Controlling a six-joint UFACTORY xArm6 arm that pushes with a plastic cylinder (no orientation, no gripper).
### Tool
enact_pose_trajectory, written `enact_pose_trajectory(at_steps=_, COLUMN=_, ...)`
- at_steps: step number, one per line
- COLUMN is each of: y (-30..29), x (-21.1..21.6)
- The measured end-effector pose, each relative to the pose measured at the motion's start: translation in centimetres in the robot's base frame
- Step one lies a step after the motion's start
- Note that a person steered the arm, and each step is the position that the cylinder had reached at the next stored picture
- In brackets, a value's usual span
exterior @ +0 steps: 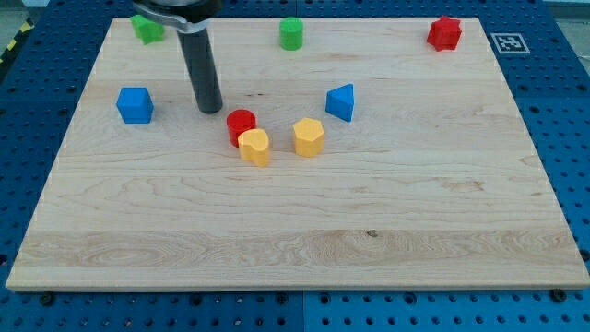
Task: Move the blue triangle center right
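Observation:
The blue triangle lies on the wooden board, a little right of the middle and above centre. My tip stands on the board well to the triangle's left, just up and left of the red cylinder. The rod rises from the tip toward the view's top. The tip touches no block.
A yellow heart-like block touches the red cylinder's lower right. A yellow hexagon lies down-left of the triangle. A blue cube sits at left. A green block, a green cylinder and a red star-like block line the top edge.

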State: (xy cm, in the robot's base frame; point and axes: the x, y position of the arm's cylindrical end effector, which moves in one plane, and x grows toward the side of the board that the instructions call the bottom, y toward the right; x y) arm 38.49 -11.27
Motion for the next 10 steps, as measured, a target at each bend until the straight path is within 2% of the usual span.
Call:
enact_pose_trajectory(at_steps=2, y=0.3, x=-0.1)
enact_pose_trajectory(at_steps=4, y=7.5, x=-3.1)
enact_pose_trajectory(at_steps=6, y=10.7, x=-1.6)
enact_pose_trajectory(at_steps=9, y=18.6, x=-0.5)
enact_pose_trajectory(at_steps=10, y=19.0, x=0.9)
